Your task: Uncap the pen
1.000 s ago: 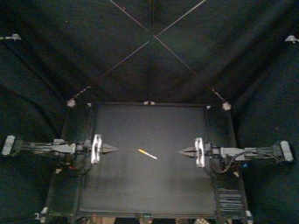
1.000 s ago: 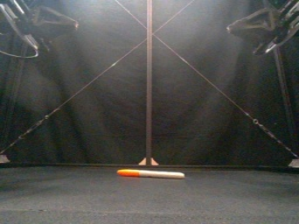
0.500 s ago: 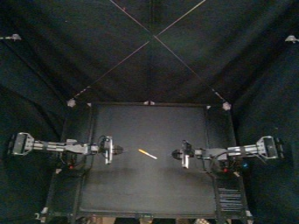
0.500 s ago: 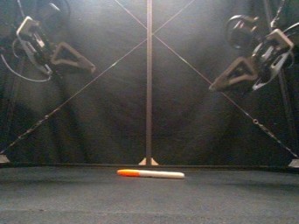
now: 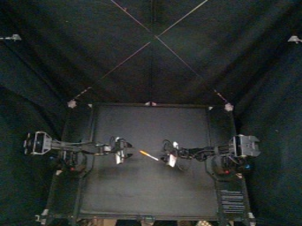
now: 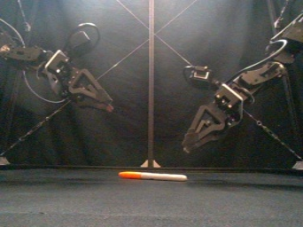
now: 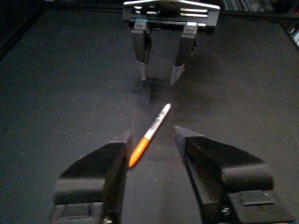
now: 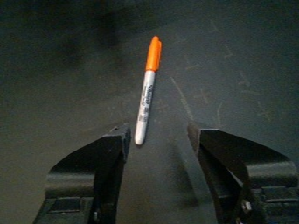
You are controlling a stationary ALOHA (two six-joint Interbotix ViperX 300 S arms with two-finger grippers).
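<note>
"White plastic marker pen with an orange cap (image 5: pixel 147 154), lying flat near the middle of the black table (image 5: pixel 118 124), cap still on."

"What's around it?"

"Only the two arms. The left gripper (image 5: pixel 125 154) and right gripper (image 5: pixel 168 156) hang above it, one on each side, jaws spread apart, holding nothing."

The top camera looks down from high; the front one sits level at the table (image 6: pixel 71 199) edge; both wrist cameras, close, share the mid-frame pen (image 7: pixel 149 136).
</note>
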